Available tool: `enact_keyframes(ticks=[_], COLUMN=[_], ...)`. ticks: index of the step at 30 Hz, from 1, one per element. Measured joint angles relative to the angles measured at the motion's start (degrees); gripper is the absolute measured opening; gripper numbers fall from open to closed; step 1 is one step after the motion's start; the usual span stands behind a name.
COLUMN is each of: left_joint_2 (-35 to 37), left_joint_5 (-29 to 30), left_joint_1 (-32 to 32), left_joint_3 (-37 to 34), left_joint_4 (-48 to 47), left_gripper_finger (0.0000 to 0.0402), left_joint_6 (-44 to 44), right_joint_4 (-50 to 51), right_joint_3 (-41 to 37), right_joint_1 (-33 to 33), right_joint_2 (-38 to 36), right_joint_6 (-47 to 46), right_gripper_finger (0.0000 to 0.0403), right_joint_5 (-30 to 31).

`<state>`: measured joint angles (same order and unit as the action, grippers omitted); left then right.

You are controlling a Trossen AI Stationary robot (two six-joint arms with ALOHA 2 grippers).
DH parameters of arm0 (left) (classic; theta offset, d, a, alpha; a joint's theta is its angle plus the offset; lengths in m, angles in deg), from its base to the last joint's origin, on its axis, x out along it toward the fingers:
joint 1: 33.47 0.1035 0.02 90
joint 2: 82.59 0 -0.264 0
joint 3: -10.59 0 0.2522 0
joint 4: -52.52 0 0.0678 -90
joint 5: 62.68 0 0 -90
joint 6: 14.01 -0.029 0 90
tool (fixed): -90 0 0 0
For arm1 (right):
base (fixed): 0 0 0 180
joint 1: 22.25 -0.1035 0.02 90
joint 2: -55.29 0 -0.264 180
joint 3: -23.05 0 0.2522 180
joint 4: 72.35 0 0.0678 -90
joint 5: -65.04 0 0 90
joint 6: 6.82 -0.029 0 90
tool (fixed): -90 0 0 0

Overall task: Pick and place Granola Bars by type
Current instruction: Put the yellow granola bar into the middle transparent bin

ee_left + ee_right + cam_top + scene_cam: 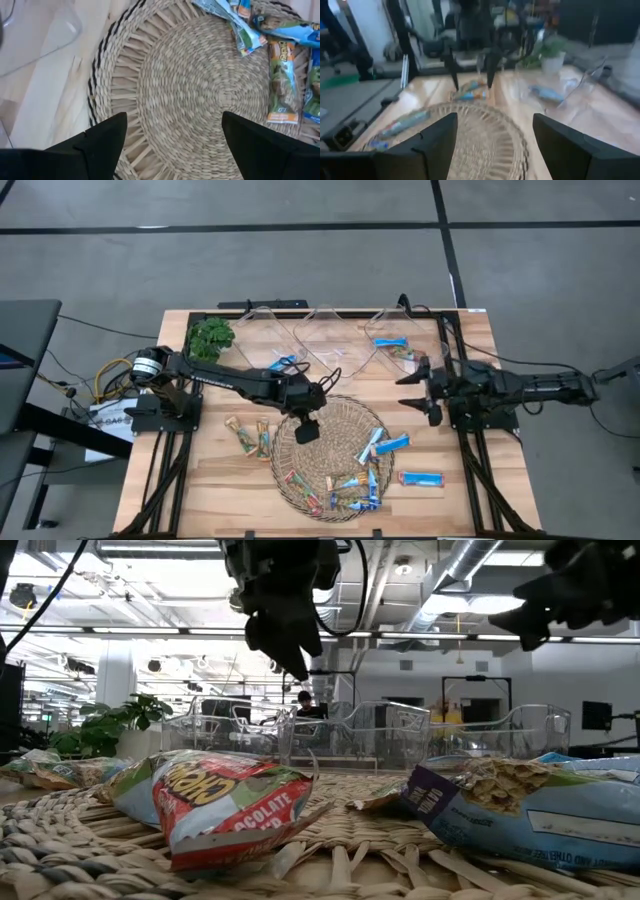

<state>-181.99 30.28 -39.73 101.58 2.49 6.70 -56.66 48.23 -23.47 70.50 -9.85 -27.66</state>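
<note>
Below the dark left gripper, which hangs open-fingered above the woven wicker tray, lie a red-and-green wrapped granola bar and, off to its side, a blue wrapped bar, with clear plastic bins behind.

Both arms were dark, nearly black, built of slim jointed links. The left arm's base at nine o'clock carried a round silver-and-black motor housing with yellow and orange cables bundled beside it. The left hand ended in two black, wedge-shaped, tapering fingers. The right hand had matching black pointed fingers, and a thin black cable trailed from that arm toward three o'clock.
</note>
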Motion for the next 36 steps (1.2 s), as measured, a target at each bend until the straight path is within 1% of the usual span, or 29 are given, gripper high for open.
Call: enact_keyframes(ticks=[2, 8, 11, 15, 19, 23, 26, 28, 30, 33, 36], left_joint_2=[0.00, -0.01, 0.00, 0.00, 0.00, 0.00, -0.02, -0.02, -0.02, -0.02, -0.02], left_joint_5=[0.44, 0.43, -0.23, -0.54, -0.13, 0.27, -1.64, -2.76, -2.72, -1.58, 0.23], left_joint_1=[0.00, -0.01, -0.13, -0.89, -2.81, -5.43, -7.18, -8.30, -9.56, -11.51, -12.97], left_joint_3=[0.00, 0.00, 0.00, -0.02, -0.03, -0.04, -0.04, -0.04, -0.04, -0.06, -0.51], left_joint_4=[-0.29, -0.39, -1.44, -4.94, -7.38, -9.38, -13.56, -17.65, -22.54, -30.41, -33.79], left_gripper_finger=[0.0319, 0.0319, 0.0319, 0.0319, 0.0319, 0.0319, 0.0319, 0.0319, 0.0319, 0.0319, 0.0319], left_joint_6=[0.86, 4.22, 7.17, 12.38, 17.01, 20.57, 24.11, 29.01, 37.15, 51.55, 60.41], right_joint_4=[-0.85, -0.89, -1.35, -4.33, -9.98, -9.84, -9.65, -8.93, -8.95, -8.83, -8.84], right_joint_3=[-1.95, -5.74, -6.99, -7.97, -10.92, -10.97, -10.99, -10.99, -10.99, -11.02, -11.02], right_joint_1=[-1.64, -5.35, -6.67, -8.14, -9.66, -10.55, -10.85, -10.63, -10.64, -10.65, -10.65], right_joint_2=[-4.31, -15.14, -15.09, -14.90, -15.10, -15.11, -15.11, -15.11, -15.10, -15.11, -15.11], right_joint_6=[0.03, 1.21, 1.65, 2.78, 4.64, 5.94, 6.51, 6.22, 5.99, 6.03, 6.03], right_gripper_finger=[0.0255, 0.0255, 0.0255, 0.0255, 0.0255, 0.0255, 0.0255, 0.0255, 0.0255, 0.0255, 0.0255], right_joint_5=[1.16, 2.02, 3.24, 4.05, 5.30, 7.28, 7.42, 8.17, 9.34, 10.49, 10.55])
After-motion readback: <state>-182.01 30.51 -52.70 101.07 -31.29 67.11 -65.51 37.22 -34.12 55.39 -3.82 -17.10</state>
